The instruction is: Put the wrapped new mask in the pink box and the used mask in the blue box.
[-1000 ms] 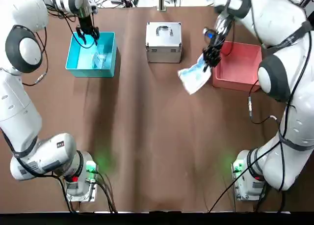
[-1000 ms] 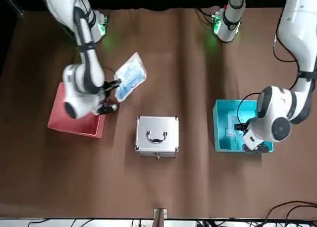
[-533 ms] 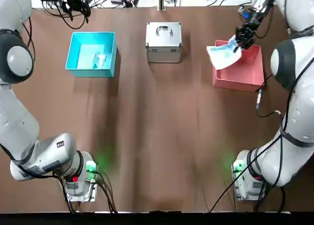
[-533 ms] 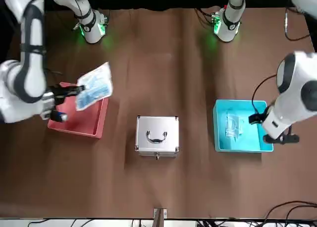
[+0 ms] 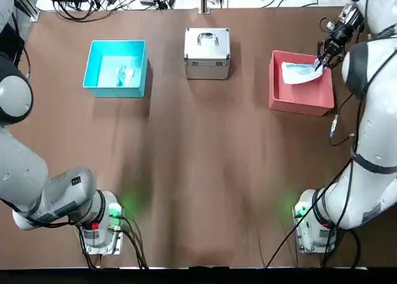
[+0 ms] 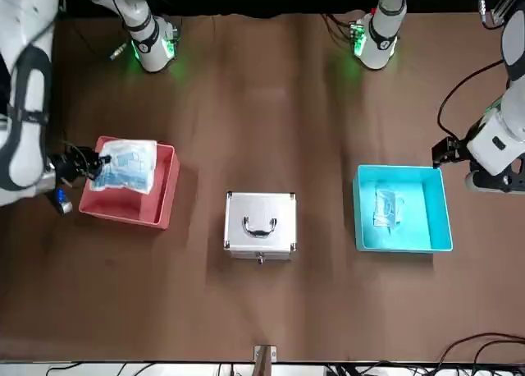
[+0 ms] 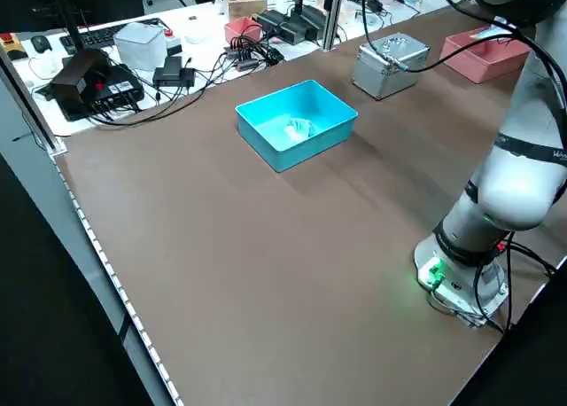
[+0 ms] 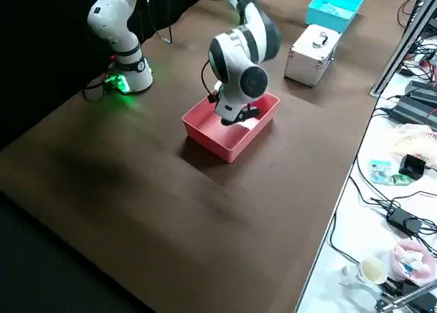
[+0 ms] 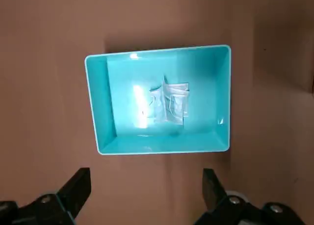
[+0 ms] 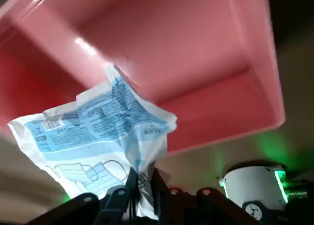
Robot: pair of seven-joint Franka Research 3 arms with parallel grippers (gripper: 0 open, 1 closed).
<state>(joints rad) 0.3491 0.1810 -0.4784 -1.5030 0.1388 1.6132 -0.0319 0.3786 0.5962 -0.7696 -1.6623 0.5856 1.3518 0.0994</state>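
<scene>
The wrapped new mask [image 5: 299, 72] [image 6: 123, 166], a clear packet with blue print, hangs over the pink box [image 5: 301, 104] [image 6: 123, 213] at the table's right. My right gripper [image 5: 321, 62] [image 10: 140, 184] is shut on one corner of the packet [image 10: 98, 134], above the box's outer far edge. The used mask [image 5: 124, 75] [image 9: 170, 104] lies bunched inside the blue box [image 5: 98, 85] [image 9: 100, 104] [image 6: 395, 245] at the far left. My left gripper [image 9: 145, 188] is open, high above that box and clear of it.
A small silver metal case [image 5: 207, 51] [image 6: 260, 225] stands between the two boxes at the far middle. Cables and desk clutter [image 7: 177, 65] lie beyond the table's far edge. Both arm bases [image 5: 99, 225] sit at the near edge.
My right gripper has carried the packet from beside the silver case to over the pink box. My left gripper has lifted away from the blue box, leaving the used mask inside.
</scene>
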